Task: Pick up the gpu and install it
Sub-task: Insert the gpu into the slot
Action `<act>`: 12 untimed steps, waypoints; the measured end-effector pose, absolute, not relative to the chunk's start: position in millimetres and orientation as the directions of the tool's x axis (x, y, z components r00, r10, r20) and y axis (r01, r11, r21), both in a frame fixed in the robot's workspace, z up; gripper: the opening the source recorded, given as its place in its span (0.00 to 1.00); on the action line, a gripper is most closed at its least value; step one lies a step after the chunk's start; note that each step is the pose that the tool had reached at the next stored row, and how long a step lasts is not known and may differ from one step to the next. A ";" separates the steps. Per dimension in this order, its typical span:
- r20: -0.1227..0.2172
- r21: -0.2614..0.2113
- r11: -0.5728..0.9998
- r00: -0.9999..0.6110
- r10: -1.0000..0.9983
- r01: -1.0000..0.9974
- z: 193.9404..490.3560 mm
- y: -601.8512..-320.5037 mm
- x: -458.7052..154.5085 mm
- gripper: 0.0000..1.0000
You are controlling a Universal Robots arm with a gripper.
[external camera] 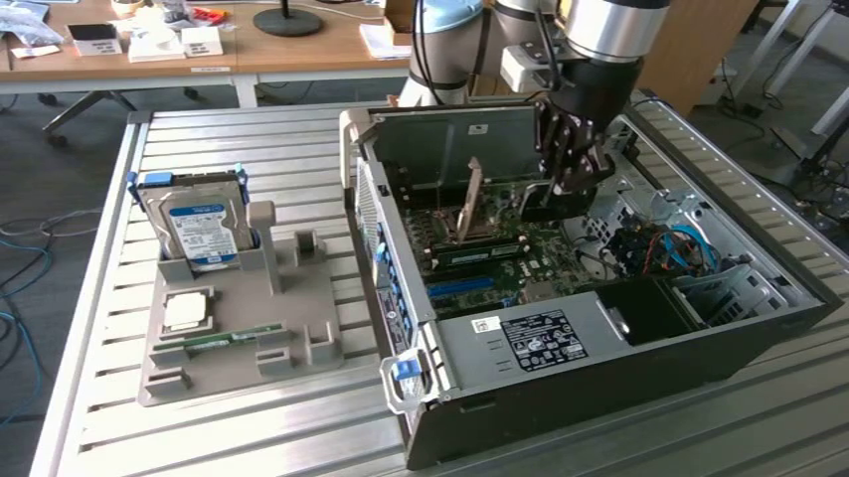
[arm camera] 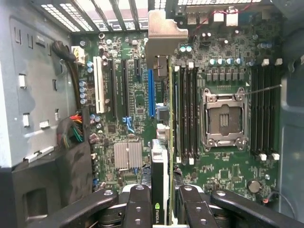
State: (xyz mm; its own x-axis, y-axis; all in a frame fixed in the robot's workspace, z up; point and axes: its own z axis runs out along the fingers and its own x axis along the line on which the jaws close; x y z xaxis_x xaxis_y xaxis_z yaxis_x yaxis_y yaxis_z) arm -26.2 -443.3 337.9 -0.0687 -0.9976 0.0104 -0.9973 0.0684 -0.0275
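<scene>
Gripping one gpu [arm camera: 160,164] edge-on, the arm's single gripper [arm camera: 164,205] reaches into one open case [external camera: 597,383] lying on its side on a slatted table [external camera: 93,427]. Its fingers [arm camera: 137,202] are clamped on either side of the card, one at each face. In the wrist view the gpu runs up to its one silver bracket [arm camera: 166,26] near the case's rear wall, standing over the motherboard [arm camera: 228,175] between one blue slot [arm camera: 151,92] and the memory slots [arm camera: 187,111]. Whether it sits in a slot cannot be told. One empty socket [arm camera: 222,118] and one white slot [arm camera: 99,78] lie to either side. At the exterior view's left, close beside the case, one grey tray [external camera: 302,343] holds three parts: one upright drive [external camera: 199,227], one chip [external camera: 186,310] and one memory stick [external camera: 233,338].
</scene>
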 end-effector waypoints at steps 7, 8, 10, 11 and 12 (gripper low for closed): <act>0.011 -0.027 0.068 -0.069 -0.998 -0.997 332.5 -444.7 -31.3 0.27; 0.011 -0.028 0.068 -0.069 -0.998 -0.997 332.5 -444.7 -31.3 0.27; 0.010 -0.028 0.068 -0.069 -0.998 -0.997 332.4 -444.7 -31.3 0.27; 0.010 -0.028 0.068 -0.069 -0.998 -0.997 332.4 -444.7 -31.3 0.27; 0.010 -0.028 0.068 -0.069 -0.998 -0.997 332.4 -444.7 -31.3 0.27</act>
State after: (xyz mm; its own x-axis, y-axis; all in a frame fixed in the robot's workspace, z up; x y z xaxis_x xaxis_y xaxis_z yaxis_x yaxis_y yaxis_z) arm -31.3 -444.7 332.4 -0.0688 -0.9976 0.0104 -0.9973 0.0685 -0.0275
